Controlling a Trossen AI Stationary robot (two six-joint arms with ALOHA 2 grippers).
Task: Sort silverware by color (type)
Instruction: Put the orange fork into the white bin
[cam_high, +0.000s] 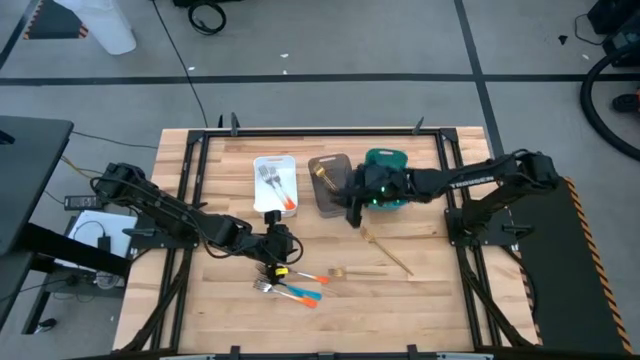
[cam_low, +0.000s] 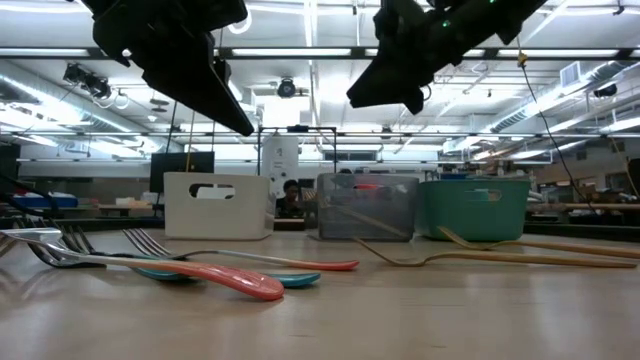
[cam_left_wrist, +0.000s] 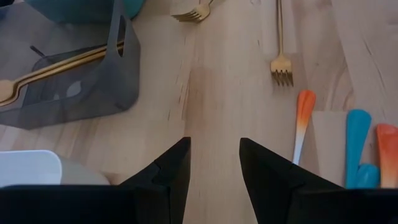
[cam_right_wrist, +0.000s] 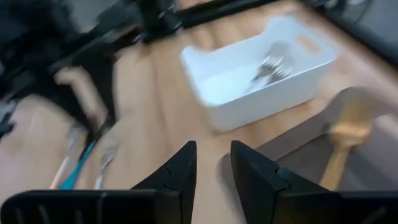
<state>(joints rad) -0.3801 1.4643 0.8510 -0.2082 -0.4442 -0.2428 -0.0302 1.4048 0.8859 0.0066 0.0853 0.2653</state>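
While overhead hides it, wrist views show both grippers' fingers (cam_left_wrist: 168, 180) (cam_right_wrist: 180, 174) parted, empty.

Orange, teal silverware (cam_high: 292, 286) clustered on table; gold forks (cam_high: 385, 252) apart.

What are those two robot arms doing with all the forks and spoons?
They are sorting silverware into bins by colour. The white bin already holds orange-handled forks, and the grey bin holds gold forks. The right gripper hangs open over the grey bin, holding nothing. The left gripper is open above the pile of orange and blue pieces near the table's front. Some gold pieces lie loose on the table. The teal bin sits beside the grey one.
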